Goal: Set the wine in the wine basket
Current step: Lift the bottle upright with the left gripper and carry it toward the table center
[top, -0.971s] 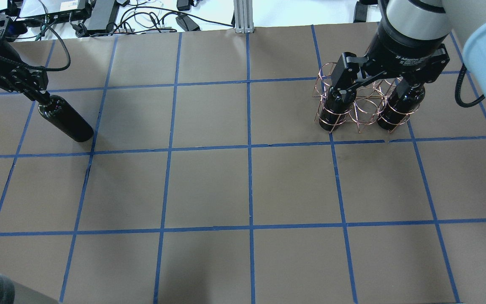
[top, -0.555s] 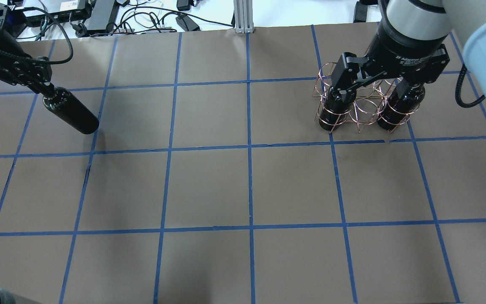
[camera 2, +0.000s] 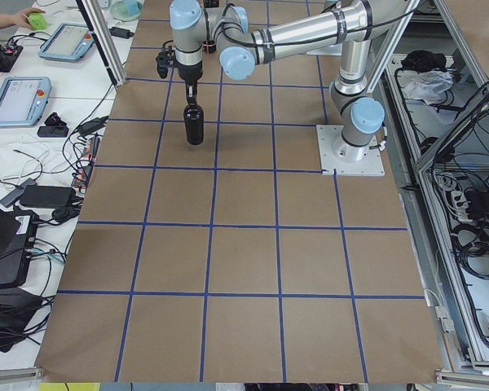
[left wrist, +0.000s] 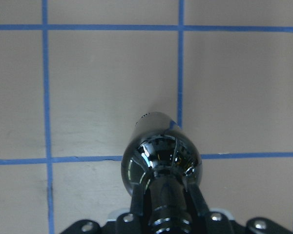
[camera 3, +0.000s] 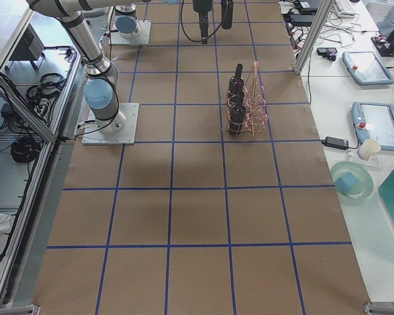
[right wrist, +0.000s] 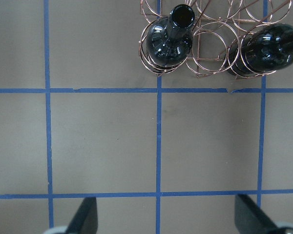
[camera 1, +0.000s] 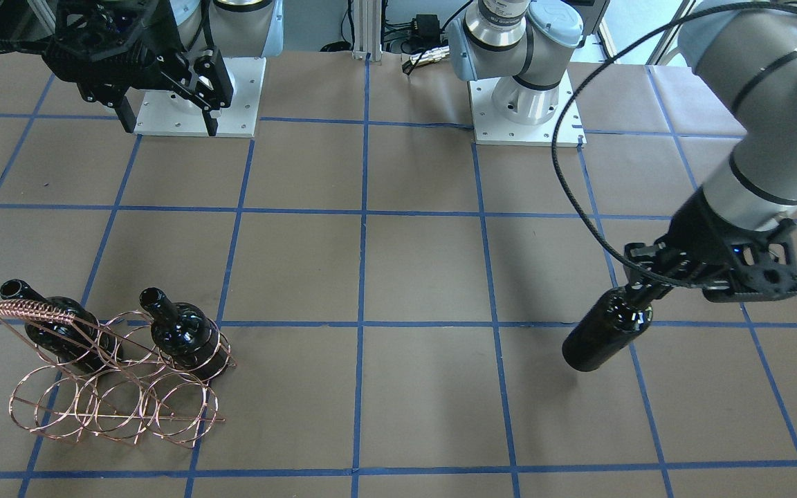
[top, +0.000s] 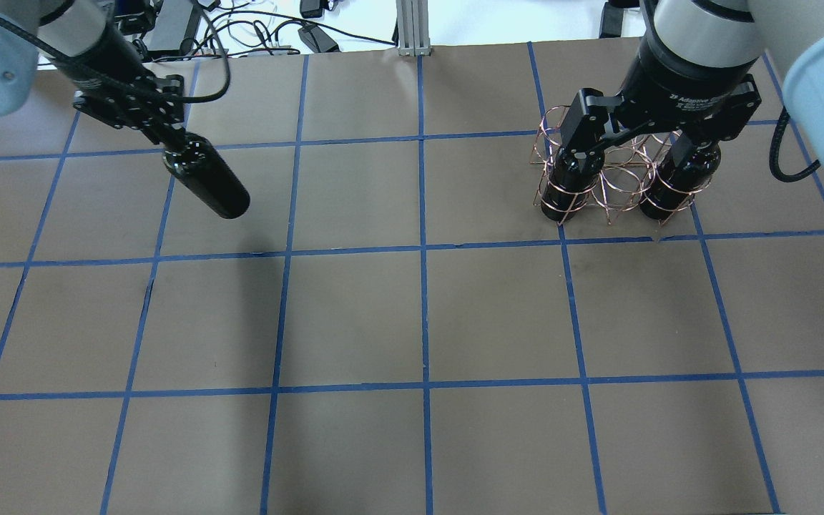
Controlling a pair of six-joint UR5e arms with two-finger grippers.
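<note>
Hanging neck-up and slightly tilted, the wine bottle (top: 208, 182) is clear of the table (top: 355, 315), its base over the brown paper near the far edge, out in front of the left arm's base. The left gripper (top: 171, 141) is clamped on the neck just above the shoulder. The wrist view shows both fingers (left wrist: 136, 204) pressed against the glass there. A neck hold lets the heavy body hang below, so the base can go down into a ring first.

The wine basket (camera 1: 115, 394) stands further right along the same far edge, in front of the right arm's base and well apart from the carried bottle. A second bottle (camera 1: 180, 335) and a third bottle (camera 1: 59, 330) already stand upright in its rings, in the row nearer the robot, with at least one empty ring between them. The row toward the far edge is empty too, so there is room for the carried one.

The right gripper (top: 634, 154) hovers over bare table on the robot's side of the basket with its fingers spread wide and nothing between them. It is probably parked there or ready to steady the light wire frame.
</note>
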